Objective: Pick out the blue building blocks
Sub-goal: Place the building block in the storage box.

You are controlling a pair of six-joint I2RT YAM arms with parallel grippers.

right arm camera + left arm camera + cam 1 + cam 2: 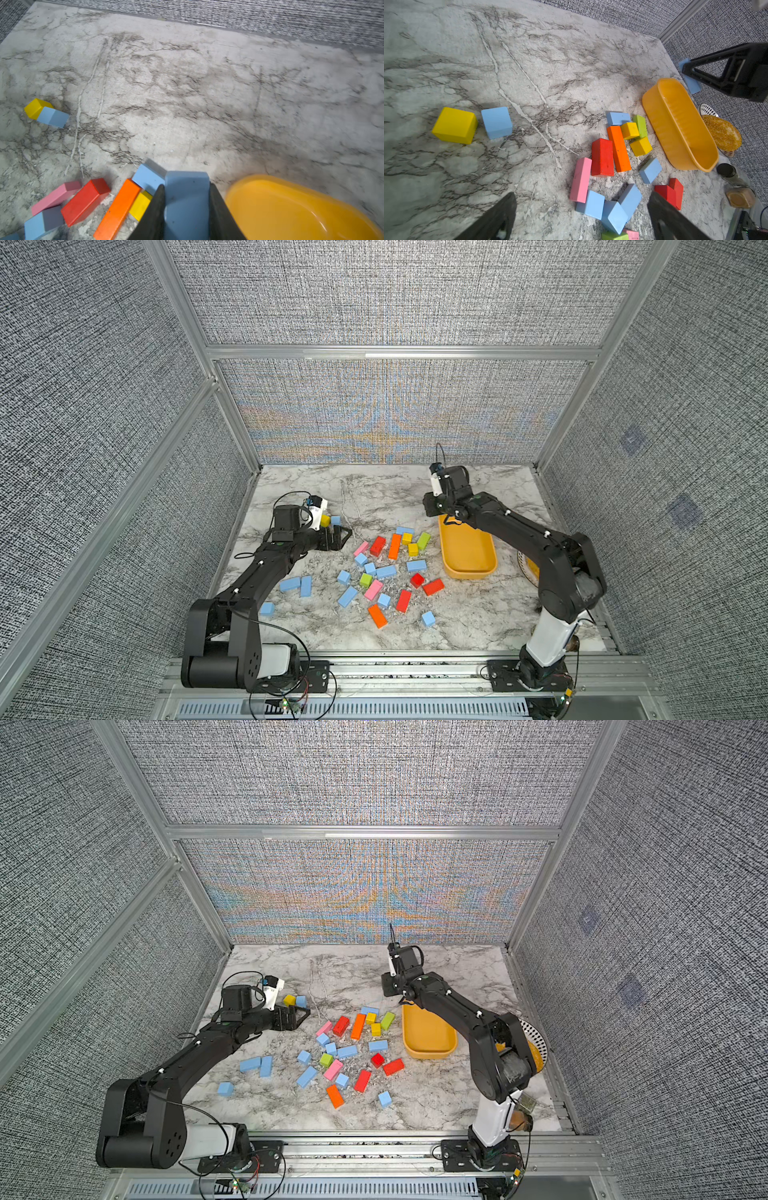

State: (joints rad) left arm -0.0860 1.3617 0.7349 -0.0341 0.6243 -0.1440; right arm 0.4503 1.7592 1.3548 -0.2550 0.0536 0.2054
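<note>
Right gripper: it was drawn in narrowly on a held blue block, with one finger pressed to each long side.
Left gripper: its jaws were spread wide with nothing gripped, low over the near edge of the heap.
Blue building blocks: a dozen or so lay loose on the table. Most were mixed with the other coloured blocks in the middle, and three lay apart beside the left arm.
Right wrist view only: this view showed the grip itself. In both top views the gripper's body hid the held blue block.
Left wrist view only: this view showed the held blue block from the side, raised off the table just past the far end of the yellow tray. Whether it was over the rim could not be told.
Blue cube: it sat just beside a yellow cube, well apart from the heap.
Right edge: a plate with a dotted rim was partly hidden by the right arm. The left wrist view added a golden grainy disc on the plate and two small jars near it.
Table: the surface was pale marble pattern with dark veins.
Room: grey woven walls closed three sides, held in an aluminium frame.
</note>
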